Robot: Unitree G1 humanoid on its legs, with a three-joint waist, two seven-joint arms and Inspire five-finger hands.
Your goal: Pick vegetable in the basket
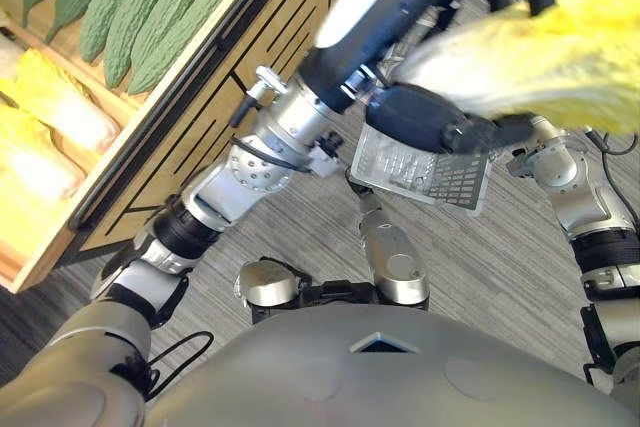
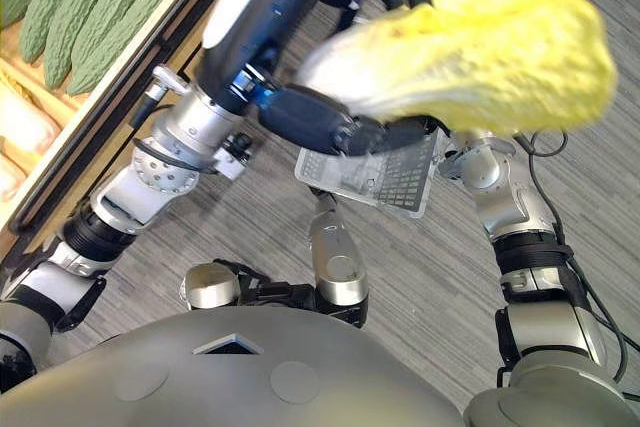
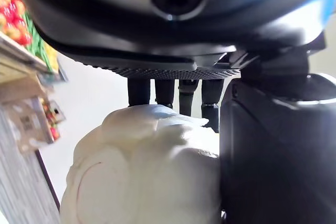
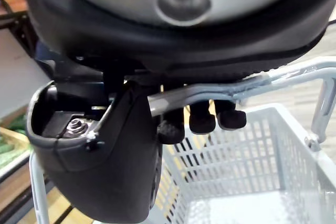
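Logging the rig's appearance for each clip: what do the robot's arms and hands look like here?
The left arm and right arm are silver-grey, with rounded joint housings and black bands between segments. The left forearm is bulky, black with a white panel. The left hand and right hand are dark, with slim black fingers.

A cabbage [image 2: 480,47] of crinkled, matt yellow leaf and smooth, waxy white stalk lies gripped in the left hand [image 2: 315,119], whose dark plastic shell has a dull sheen. The right hand [image 4: 105,150], of the same smooth dark plastic, curls round the handle [image 4: 210,92], a satin grey, metal-looking bar on a basket [image 4: 252,145] of pale slotted plastic. Beside them are a shelf [image 1: 250,67] of light, matt wood grain with dark trim, gourds [image 1: 140,7] with warty green skin, and a floor [image 1: 500,267] of grey, streaked, matt covering.
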